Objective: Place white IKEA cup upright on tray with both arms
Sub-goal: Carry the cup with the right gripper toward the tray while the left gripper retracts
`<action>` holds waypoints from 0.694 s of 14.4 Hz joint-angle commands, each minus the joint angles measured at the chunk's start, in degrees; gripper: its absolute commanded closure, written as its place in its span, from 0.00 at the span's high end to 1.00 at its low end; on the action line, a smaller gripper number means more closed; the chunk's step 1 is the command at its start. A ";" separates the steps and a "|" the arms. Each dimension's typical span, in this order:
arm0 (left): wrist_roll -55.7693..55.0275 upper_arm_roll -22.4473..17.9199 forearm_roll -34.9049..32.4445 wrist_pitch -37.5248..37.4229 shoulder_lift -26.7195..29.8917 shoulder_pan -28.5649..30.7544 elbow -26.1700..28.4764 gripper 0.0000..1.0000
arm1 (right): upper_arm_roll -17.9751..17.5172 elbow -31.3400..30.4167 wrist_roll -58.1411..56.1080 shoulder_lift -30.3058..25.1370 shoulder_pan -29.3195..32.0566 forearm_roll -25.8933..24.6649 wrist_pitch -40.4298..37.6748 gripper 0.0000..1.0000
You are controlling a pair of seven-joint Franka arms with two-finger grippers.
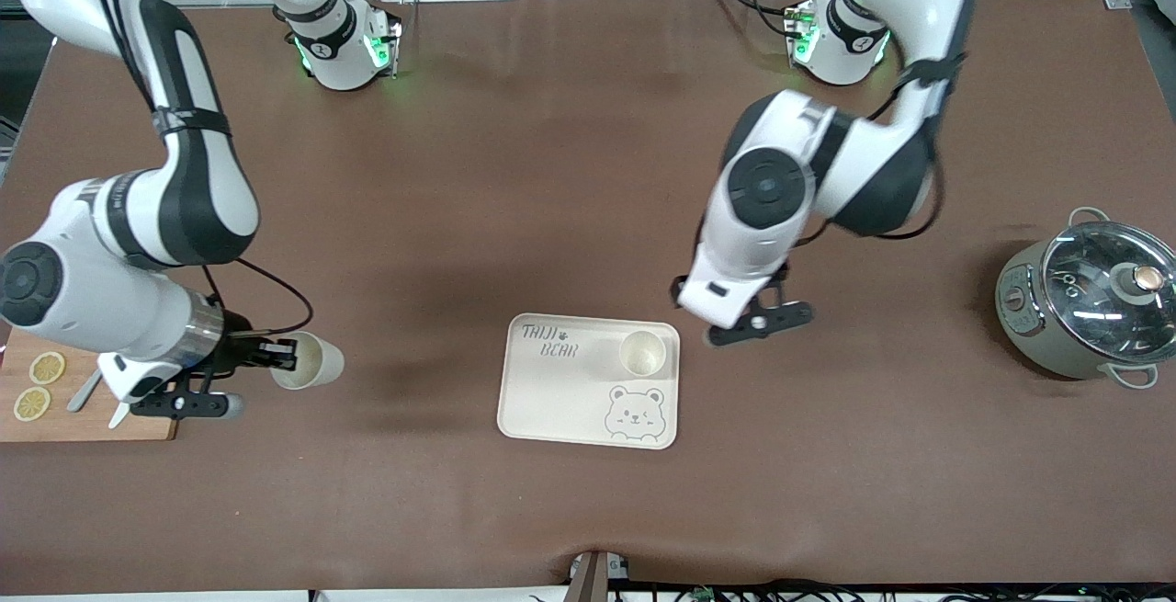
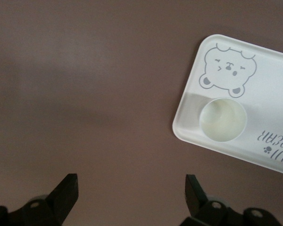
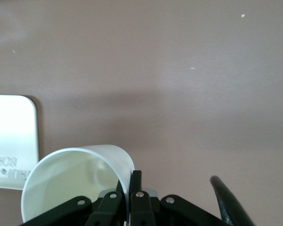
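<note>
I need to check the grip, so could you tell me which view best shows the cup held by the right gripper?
The right wrist view: the right gripper is shut on the rim of the held cup, seen close up. The front view shows that cup tilted on its side, near the cutting board. The left wrist view does not show it, only the cup on the tray.

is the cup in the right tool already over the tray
No, the right tool holds its white cup tilted on its side over bare table beside the cutting board, well short of the tray.
</note>
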State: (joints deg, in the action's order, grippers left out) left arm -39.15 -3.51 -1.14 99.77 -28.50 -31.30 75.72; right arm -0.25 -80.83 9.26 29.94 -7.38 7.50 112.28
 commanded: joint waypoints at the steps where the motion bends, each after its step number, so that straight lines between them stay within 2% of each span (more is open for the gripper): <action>1: 8.27 0.35 -0.36 -4.92 5.54 4.65 1.54 1.00 | 0.42 7.16 10.12 5.29 -4.73 0.68 -0.40 0.00; 4: 14.18 0.43 0.16 -6.17 10.03 10.28 1.45 1.00 | 0.42 11.65 19.02 8.64 -8.52 0.76 1.35 0.00; 6: 17.42 0.43 0.87 -6.25 11.97 13.36 1.45 1.00 | 0.42 11.75 22.63 9.78 -10.46 0.76 4.68 0.00; 10: 19.82 0.08 0.78 -9.15 14.60 15.48 1.63 1.00 | 0.42 11.84 30.53 12.33 -13.97 0.76 10.92 0.00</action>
State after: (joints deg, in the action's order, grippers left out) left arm -20.05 -3.62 -0.90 91.65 -15.99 -16.30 75.87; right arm -0.32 -71.47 35.51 39.90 -19.56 7.60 121.23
